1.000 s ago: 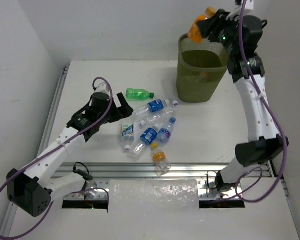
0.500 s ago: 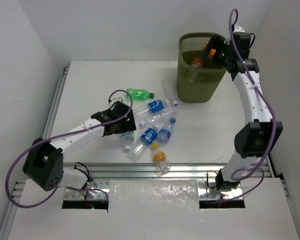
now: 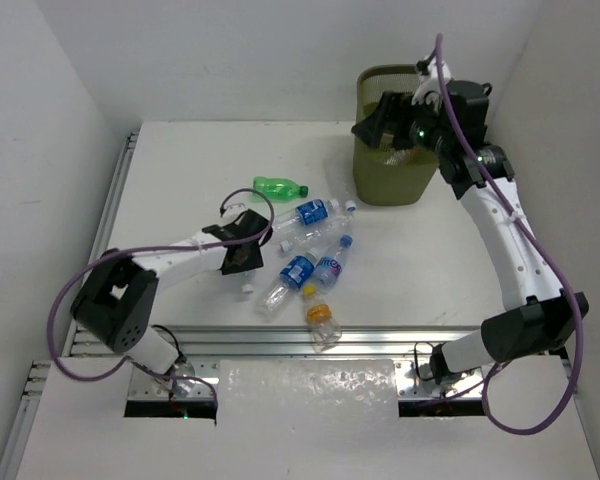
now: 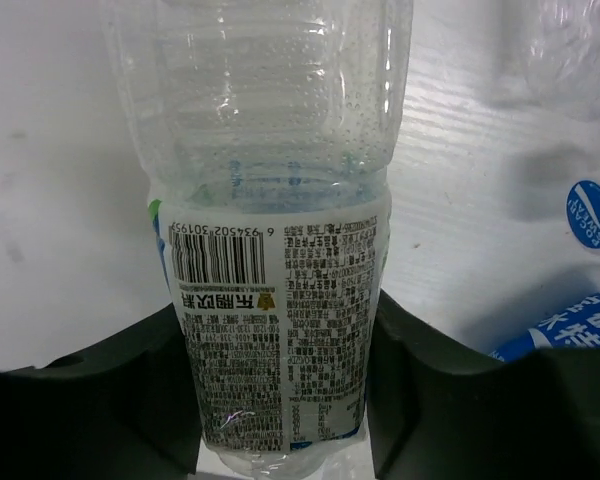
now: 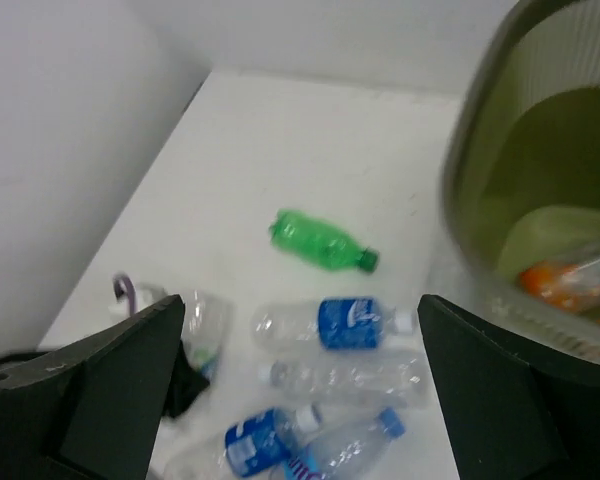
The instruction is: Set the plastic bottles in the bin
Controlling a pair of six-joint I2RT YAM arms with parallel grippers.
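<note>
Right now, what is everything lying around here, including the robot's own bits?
bin: one, olive green, far right of the table
orange bottle: at least one, inside the bin
green bottle: one, lying left of the bin
blue-label bottles: three, clear, piled mid-table
crushed bottle: one, clear, within the pile
orange-topped bottle: one, nearest end of the pile
white-label bottle: one, clear, in the left hand
table: one, white
left hand: black, shut on the white-label bottle
right hand: black, open, raised by the bin's rim
</note>
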